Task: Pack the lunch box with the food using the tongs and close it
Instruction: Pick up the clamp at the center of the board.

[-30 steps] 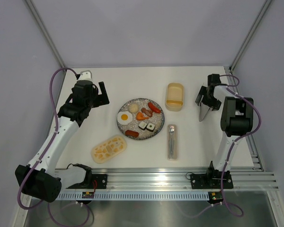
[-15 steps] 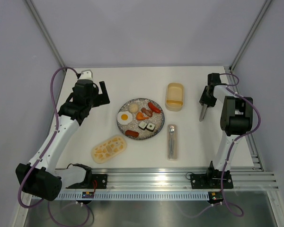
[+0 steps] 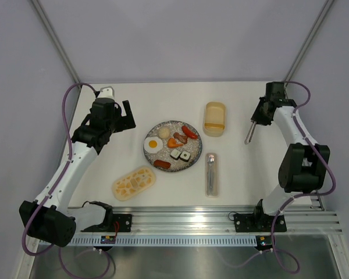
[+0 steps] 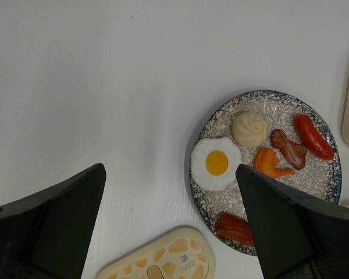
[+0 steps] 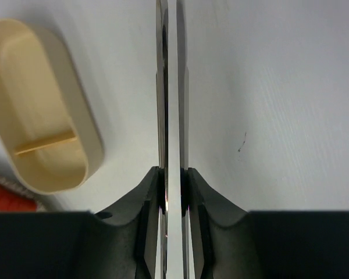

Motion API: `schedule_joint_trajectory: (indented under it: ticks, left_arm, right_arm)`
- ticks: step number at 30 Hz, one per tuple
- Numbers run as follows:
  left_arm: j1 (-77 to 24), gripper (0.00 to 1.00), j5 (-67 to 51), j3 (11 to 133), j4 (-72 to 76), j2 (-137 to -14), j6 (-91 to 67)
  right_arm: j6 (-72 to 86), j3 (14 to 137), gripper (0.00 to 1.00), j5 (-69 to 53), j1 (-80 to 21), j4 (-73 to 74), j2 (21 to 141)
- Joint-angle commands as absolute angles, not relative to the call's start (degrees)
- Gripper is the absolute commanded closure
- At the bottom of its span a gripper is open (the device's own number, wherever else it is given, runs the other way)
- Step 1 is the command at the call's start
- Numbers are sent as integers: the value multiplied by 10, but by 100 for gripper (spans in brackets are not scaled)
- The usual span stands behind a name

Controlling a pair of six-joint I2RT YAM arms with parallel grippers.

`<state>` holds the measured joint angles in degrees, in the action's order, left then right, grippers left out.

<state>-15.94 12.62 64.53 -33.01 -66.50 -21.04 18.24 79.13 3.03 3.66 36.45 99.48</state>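
**Spotter:** Where are the tongs?

**Me:** The tongs [image 5: 171, 87] are in my right fingers [image 5: 146, 200], on the right side of the bench [image 3: 163, 99], well to the right of the lunch box [image 3: 214, 118]. The fingers are narrow, clamped on both silver arms. The arms are squeezed nearly parallel, with only a sliver of gap between them.

**Spotter:** Are they off the surface?

**Me:** From overhead they slant down and forward. I can't tell whether the tips touch the bench.

**Spotter:** So which step is this?

**Me:** I'd call it tool pickup, with the packing not begun. The lunch box is open and empty, with one thin divider across it. All the food is on the speckled plate [image 3: 148, 152] just left of the box: the fried egg [image 3: 153, 144], bun, sausages, orange piece and sushi rolls.

**Spotter:** What's next?

**Me:** I'd carry the tongs over to the plate. They're pressed almost shut, so I reckon I need to ease my grip enough for the tips to spread around a piece without dropping the tool.

**Spotter:** And the left side?

**Me:** My left fingers [image 4: 58, 221] are spread wide and hold nothing, above the bench left of the plate. The lid [image 3: 134, 182] lies near the front, and the clear cutlery case [image 3: 212, 174] sits in front of the box.
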Motion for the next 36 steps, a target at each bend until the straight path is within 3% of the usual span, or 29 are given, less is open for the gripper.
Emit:
schedule_joint_trajectory:
  ticks: [1,18,25,36]
  left_arm:
    - [-157,1,115,662,-313,-655,-219]
    - [-157,1,113,662,-323,-654,-217]
    - [-157,1,118,665,-320,-667,-215]
    - [-157,1,131,664,-330,-667,-209]
  right_arm:
    - [198,771,71,-25,24,410,899]
    - [174,793,67,-76,-169,604,744]
    - [160,825,64,-65,-267,656,776]
    - [140,897,62,-27,-331,693,855]
